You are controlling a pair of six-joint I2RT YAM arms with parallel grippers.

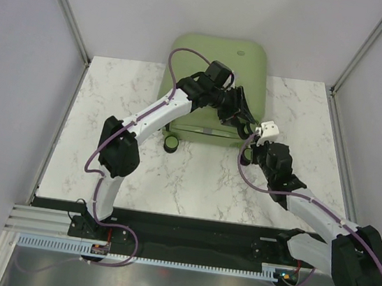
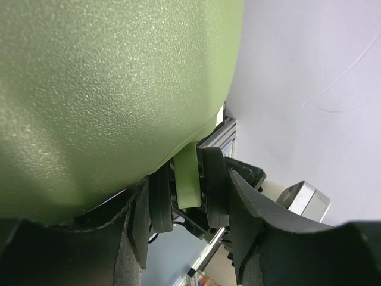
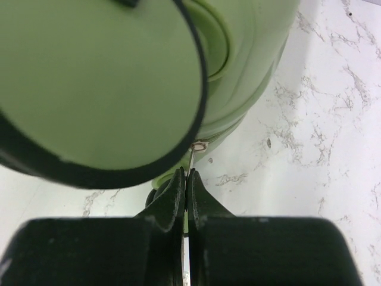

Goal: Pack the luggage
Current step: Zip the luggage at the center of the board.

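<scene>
Luggage [image 1: 220, 59], a sage-green hard-shell case with rounded corners, lies at twelve o'clock on the white marble-patterned table [image 1: 192, 185], its far end overhanging the far edge. At its five-o'clock corner the left claw [image 2: 189, 187], half spread, clamps a black-and-green double wheel [image 2: 215, 185], while the right claw [image 3: 186, 174], pressed together beside that corner, pinches a thin silver zipper pull [image 3: 200, 145].

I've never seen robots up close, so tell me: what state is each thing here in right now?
Sage-green hard-shell suitcase: closed, lying flat on the marble table.
Left gripper: clamped around a black-and-green suitcase wheel.
Right gripper: shut on a thin metal zipper pull.
</scene>
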